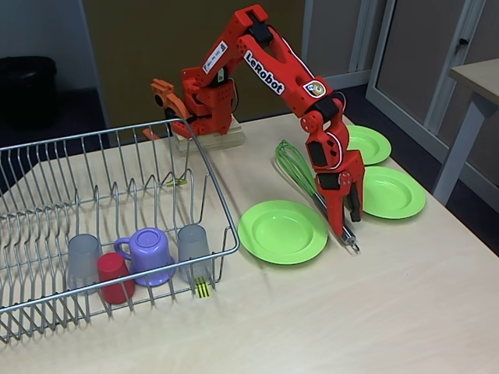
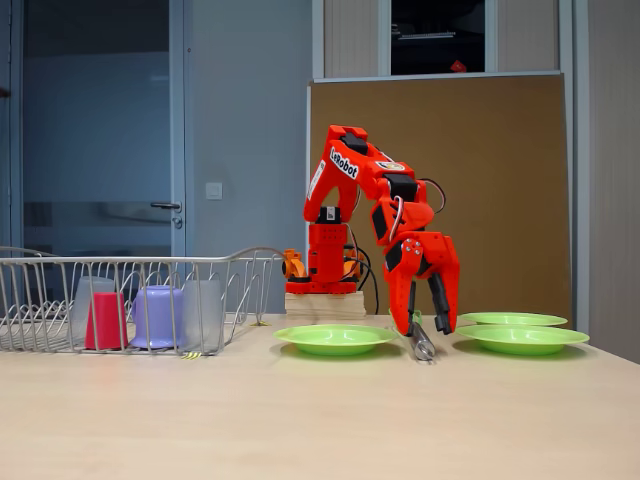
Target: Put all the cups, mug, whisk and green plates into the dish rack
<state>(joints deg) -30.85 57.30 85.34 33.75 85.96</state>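
The silver wire dish rack point(image 1: 93, 199) with its yellow-and-black striped tag stands on the pale wooden table point(image 1: 374, 312) and serves as reference. Inside it, near the tagged rim, stand upside down two translucent grey plastic cups point(image 1: 83, 261) point(image 1: 194, 251), a shorter red plastic cup point(image 1: 114, 277) and a lilac plastic mug point(image 1: 146, 255) with a side handle.

Outside the rack, to its right in a fixed view, lie three round lime-green plastic plates: one just beside it point(image 1: 282, 231), two farther off point(image 1: 392, 192) point(image 1: 366, 143). Between the near plate and the far ones lies the whisk point(image 1: 300, 173) with green wires and silver metal handle. The red arm's claw point(image 1: 348, 222) points down over that handle, its fingers either side; it does not grip it.
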